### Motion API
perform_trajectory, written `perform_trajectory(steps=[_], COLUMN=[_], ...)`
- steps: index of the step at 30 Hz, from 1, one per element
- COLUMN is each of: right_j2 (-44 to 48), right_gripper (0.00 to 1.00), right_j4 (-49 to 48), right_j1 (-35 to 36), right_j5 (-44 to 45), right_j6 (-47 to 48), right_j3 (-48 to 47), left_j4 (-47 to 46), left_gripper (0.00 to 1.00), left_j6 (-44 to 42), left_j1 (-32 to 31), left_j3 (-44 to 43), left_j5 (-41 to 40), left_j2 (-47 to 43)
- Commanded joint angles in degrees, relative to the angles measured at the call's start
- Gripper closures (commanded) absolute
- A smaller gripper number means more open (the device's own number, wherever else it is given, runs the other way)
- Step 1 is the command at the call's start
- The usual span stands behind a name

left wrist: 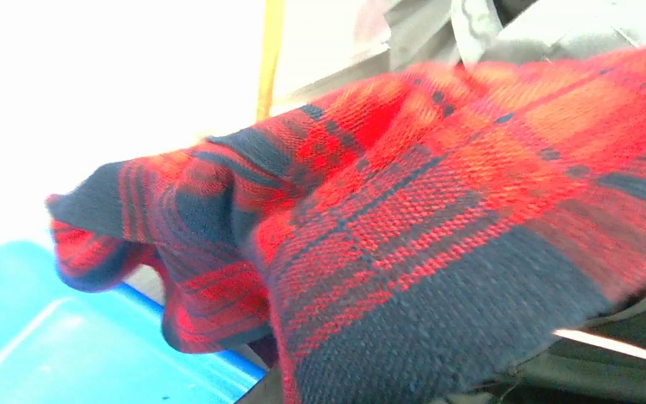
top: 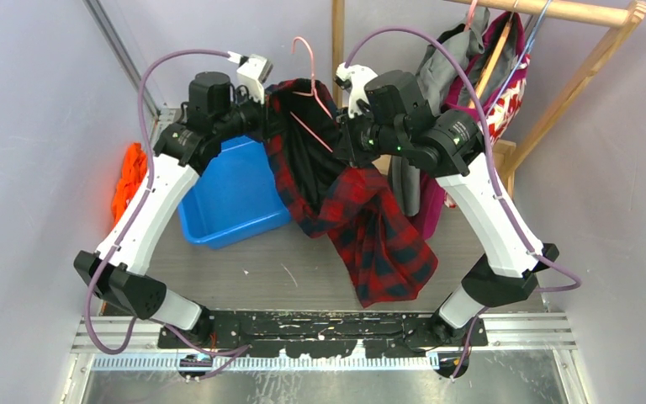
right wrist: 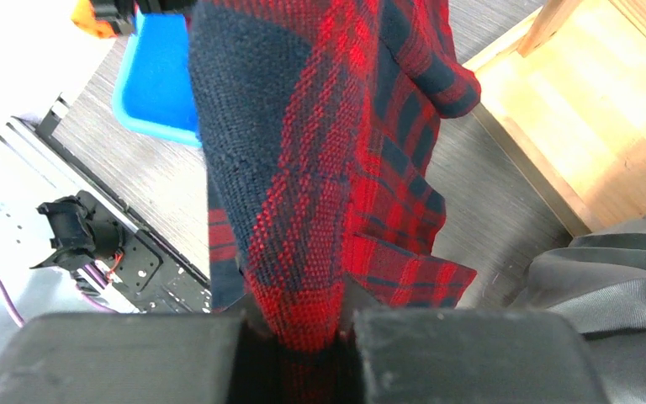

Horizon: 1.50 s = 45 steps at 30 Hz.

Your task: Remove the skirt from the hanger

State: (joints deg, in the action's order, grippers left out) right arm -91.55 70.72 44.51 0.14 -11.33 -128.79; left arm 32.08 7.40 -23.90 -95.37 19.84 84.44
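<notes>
A red and navy plaid skirt (top: 378,236) hangs in the air between my two grippers, its waist spread open and its long end drooping toward the table. A pink wire hanger (top: 313,84) sticks up out of the waist, its hook free in the air. My left gripper (top: 267,118) is at the skirt's left edge; in its wrist view the skirt (left wrist: 437,210) covers about half the frame and hides the fingers. My right gripper (top: 346,141) is shut on the skirt's right edge; in its wrist view (right wrist: 303,328) the skirt (right wrist: 303,168) is pinched between the two pads.
A blue bin (top: 227,194) sits on the table under the left arm. An orange cloth (top: 130,177) lies at the far left. A wooden rack (top: 589,67) with several hung garments (top: 471,76) stands at the back right, close behind the right arm.
</notes>
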Motion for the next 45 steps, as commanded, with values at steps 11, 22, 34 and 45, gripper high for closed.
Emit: perform_trajectory(steps=[11, 22, 34, 45], right_j2=[2.3, 3.0, 2.8, 2.9], right_gripper=[0.99, 0.99, 0.99, 0.99], right_j4=[-4.6, -2.5, 3.0, 5.6], right_j1=[0.3, 0.4, 0.4, 0.4], right_j5=[-6.6, -13.3, -9.4, -8.1], right_j6=[-0.1, -1.6, -0.6, -0.3], right_j3=[1.1, 2.0, -5.8, -10.2], left_j4=[6.0, 5.0, 2.0, -0.6], left_gripper=[1.00, 1.00, 1.00, 1.00], left_j6=[-18.7, -19.1, -14.6, -12.5], left_j1=[2.7, 9.4, 17.6, 24.6], left_j3=[-11.1, -19.2, -14.5, -13.7], left_j5=[-27.6, -27.5, -14.5, -3.5], left_j2=[1.8, 9.8, 15.7, 22.1])
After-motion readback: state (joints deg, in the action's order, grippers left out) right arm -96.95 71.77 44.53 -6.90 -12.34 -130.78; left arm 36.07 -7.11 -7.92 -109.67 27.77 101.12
